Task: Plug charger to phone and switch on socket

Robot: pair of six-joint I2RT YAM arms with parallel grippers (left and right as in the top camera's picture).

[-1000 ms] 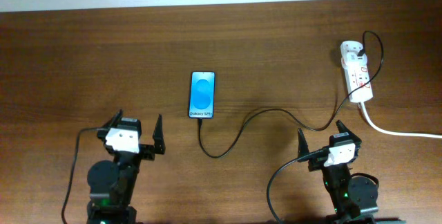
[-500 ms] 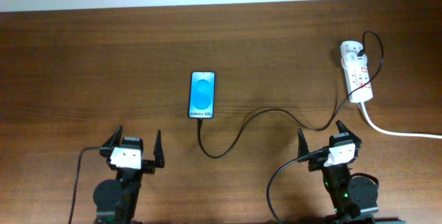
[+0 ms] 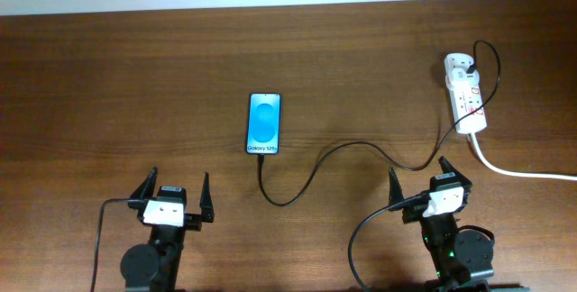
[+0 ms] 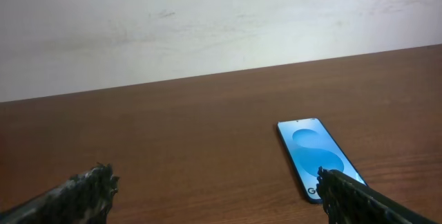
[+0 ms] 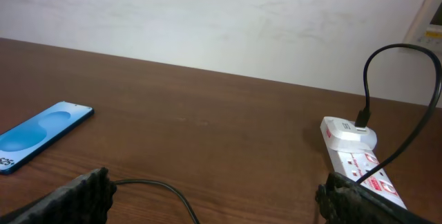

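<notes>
The phone [image 3: 264, 123] lies flat mid-table, blue screen lit, "Galaxy S25+" text at its near end; it also shows in the left wrist view [image 4: 319, 156] and the right wrist view [image 5: 38, 133]. The black charger cable [image 3: 311, 168] runs from the phone's near end, loops across the table and up to a white adapter on the socket [image 3: 465, 94], a white power strip at the right [image 5: 359, 162]. My left gripper [image 3: 174, 199] is open and empty near the front edge, below-left of the phone. My right gripper [image 3: 417, 186] is open and empty, over the cable.
A thick white cord [image 3: 514, 170] leaves the power strip toward the right edge. A pale wall [image 4: 207, 23] stands behind the table's far edge. Bare brown tabletop [image 3: 135, 85] spreads to the left of the phone.
My left arm has drawn back toward the front edge and its gripper sits lower in the overhead view. The right arm, phone, cable and socket have not moved.
</notes>
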